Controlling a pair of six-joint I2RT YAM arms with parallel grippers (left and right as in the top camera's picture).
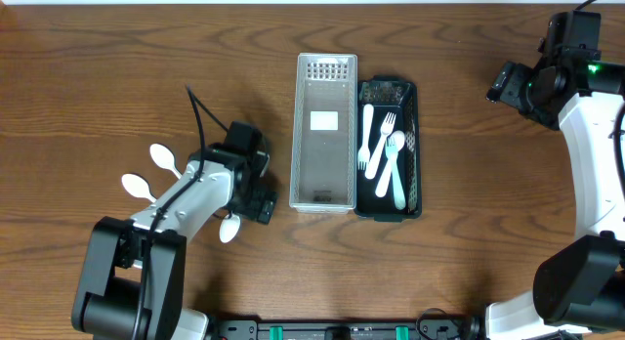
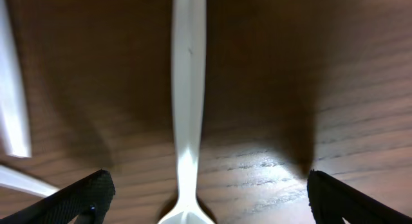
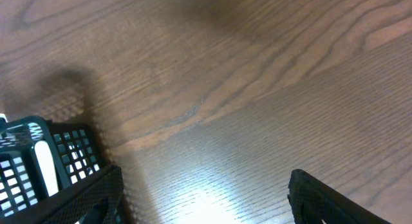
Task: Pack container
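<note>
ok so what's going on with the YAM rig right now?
The left gripper is open and low over the table, with its jaws on either side of a white spoon that lies flat and is not yet gripped. Two more spoons lie beside that arm. The dark basket already holds cutlery. The white basket next to it shows none. The right gripper is open near the dark basket, holding nothing.
</note>
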